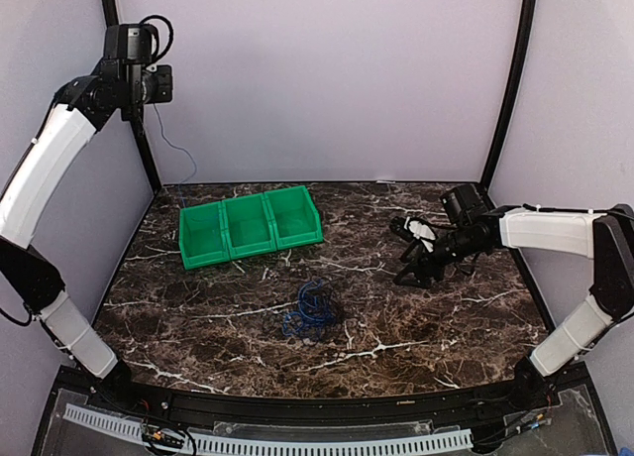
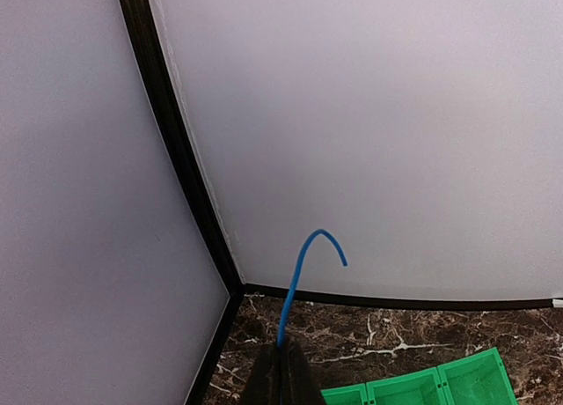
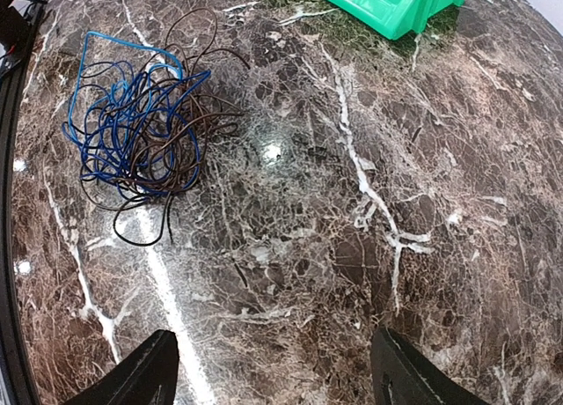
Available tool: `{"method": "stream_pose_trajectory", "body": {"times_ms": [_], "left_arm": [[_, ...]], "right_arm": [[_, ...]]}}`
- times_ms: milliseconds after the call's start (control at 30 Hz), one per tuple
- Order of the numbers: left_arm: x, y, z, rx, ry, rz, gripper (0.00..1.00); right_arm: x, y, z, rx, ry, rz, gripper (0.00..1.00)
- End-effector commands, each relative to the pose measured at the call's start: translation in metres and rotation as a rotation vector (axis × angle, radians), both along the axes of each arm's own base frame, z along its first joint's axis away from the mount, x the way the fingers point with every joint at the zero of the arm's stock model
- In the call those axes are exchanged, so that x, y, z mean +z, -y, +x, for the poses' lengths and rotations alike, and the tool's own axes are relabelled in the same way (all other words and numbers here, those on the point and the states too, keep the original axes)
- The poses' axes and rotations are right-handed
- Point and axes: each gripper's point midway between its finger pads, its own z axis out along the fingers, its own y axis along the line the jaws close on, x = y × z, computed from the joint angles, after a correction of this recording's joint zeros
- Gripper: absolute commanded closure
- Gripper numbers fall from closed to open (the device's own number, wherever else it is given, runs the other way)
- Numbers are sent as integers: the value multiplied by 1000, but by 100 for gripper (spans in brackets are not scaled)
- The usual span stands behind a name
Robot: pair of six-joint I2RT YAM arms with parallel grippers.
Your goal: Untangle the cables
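The step in hand is judged to be the carrying of 1 freed strand to the bin's left compartment. At the far left, the left gripper [image 2: 281,374] is held high in the back corner, well above the table [image 1: 446,327], and its fingers are pressed together on the blue cable [image 2: 295,275]. A short free end is seen curling up above the pinch. In the top view a thin strand is seen hanging from this gripper towards the table's back edge; past that it is lost against the marble, so where it ends cannot be told.

Further right, the bin [image 1: 250,246] is seen at the back of the table, with all 3 compartments bare of cable. The cables [image 1: 312,307] lie in front of it, near the middle of the table and apart from the bin, as 1 loose bunch. In the right wrist view, blue loops and the black cable [image 3: 180,150] are seen wound through each other, so little of the task is judged done.

At the right, the right gripper [image 3: 274,370] is held low over the marble, well apart from the bunch. Its fingers are spread wide, and nothing is held or touched by them.

The next move is judged to call for the blue cable to be lowered into the bin's left compartment and let go by the left gripper, while the right gripper is kept still.
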Motion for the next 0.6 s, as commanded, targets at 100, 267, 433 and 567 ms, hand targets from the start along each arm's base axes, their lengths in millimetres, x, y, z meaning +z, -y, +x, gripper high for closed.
{"method": "stream_pose_trajectory", "body": {"times_ms": [100,267,433,567], "left_arm": [[-34,0,46,-90,-68,-74,100],[-64,1,61,-105,-126,-111,100],[-108,16,57,-175,-198,-181,100],[-146,22,46,-195,-253,-243,100]], "right_arm": [[5,0,7,5,48,-1,23],[4,2,7,7,51,-11,23],[2,2,7,11,51,-16,23],[0,1,6,19,39,-17,23]]}}
